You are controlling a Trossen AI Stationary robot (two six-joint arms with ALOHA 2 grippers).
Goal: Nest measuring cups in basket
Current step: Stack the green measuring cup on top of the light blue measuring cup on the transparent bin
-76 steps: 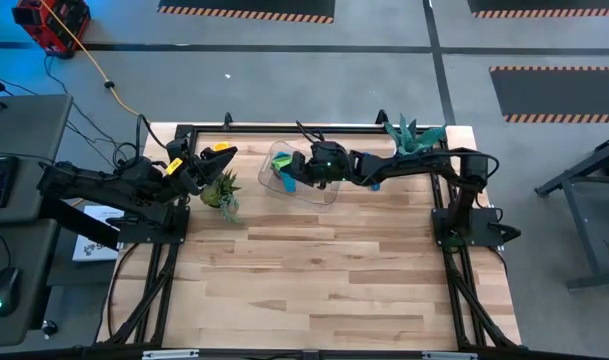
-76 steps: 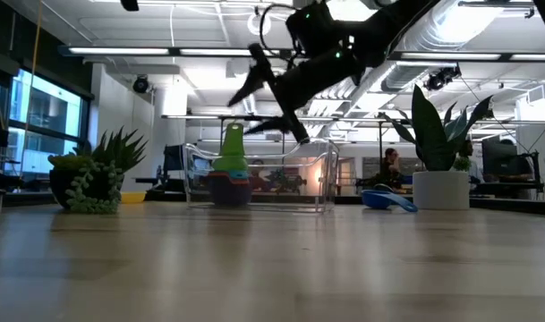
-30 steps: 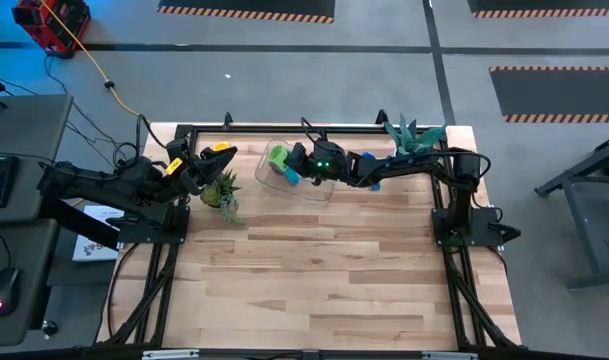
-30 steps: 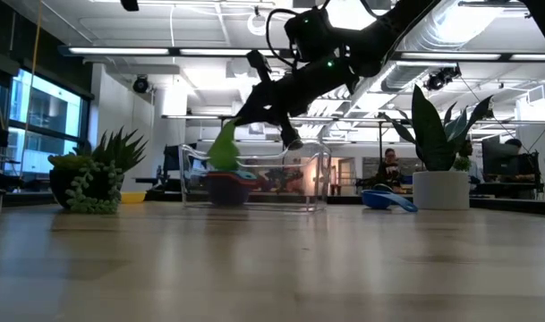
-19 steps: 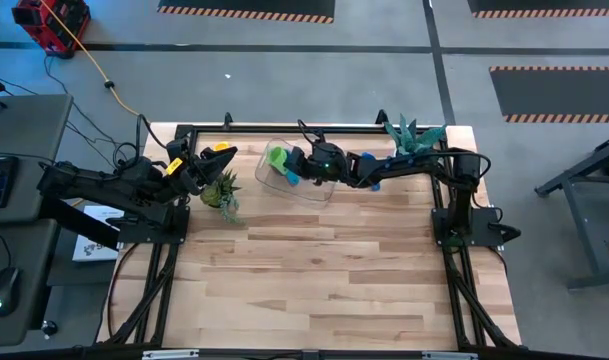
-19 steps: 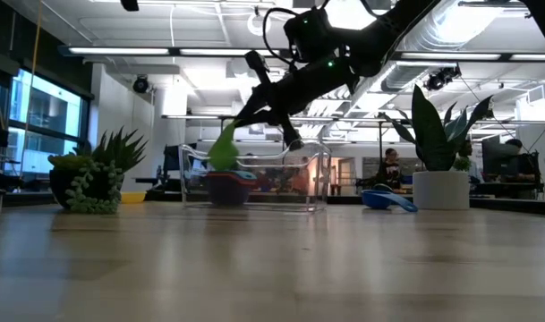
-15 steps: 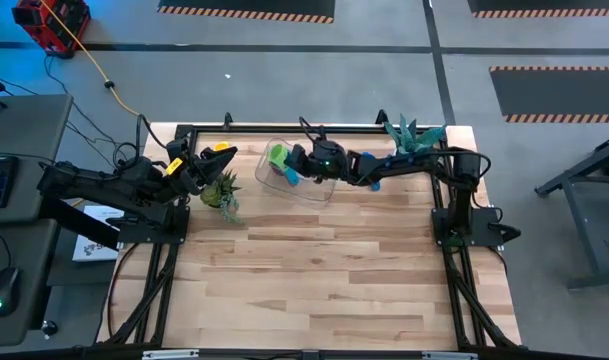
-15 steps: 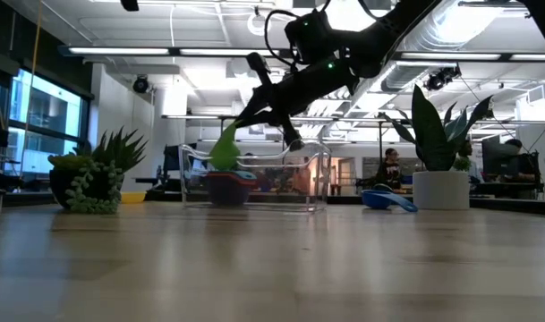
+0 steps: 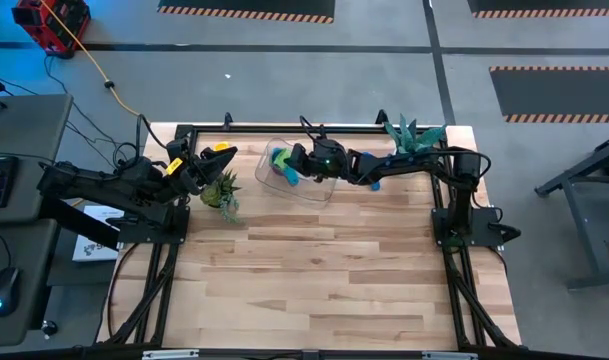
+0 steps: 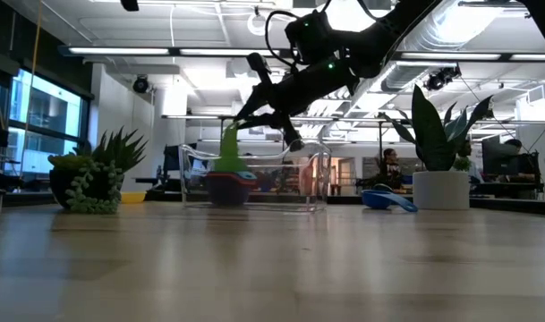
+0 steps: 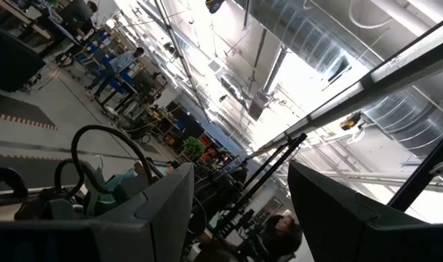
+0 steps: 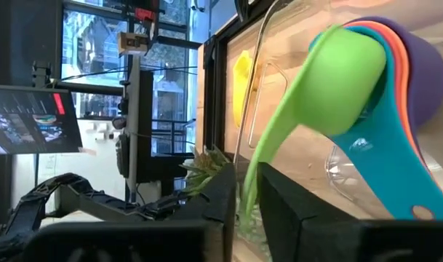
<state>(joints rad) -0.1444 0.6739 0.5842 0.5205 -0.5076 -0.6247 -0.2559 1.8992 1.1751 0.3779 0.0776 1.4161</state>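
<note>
- We have the right tool (image 9: 290, 163) over the clear basket (image 10: 319, 183) at the far side of the worktop (image 9: 314, 270), its fingers a narrow gap apart around the green cup's handle (image 12: 268, 156); we cannot tell whether they grip it.
- The green cup (image 12: 345, 80) sits in the nested stack (image 10: 225, 185) inside the basket, handle sticking up.
- We judge this the release step: the next move calls for opening wider and lifting clear without tipping the stack.
- One blue cup (image 10: 387, 199) lies outside, near the white plant pot (image 10: 440, 190); a yellow one (image 9: 220, 148) lies by the left tool (image 9: 196, 172), which waits with fingers apart beside the small plant (image 9: 224, 192).
</note>
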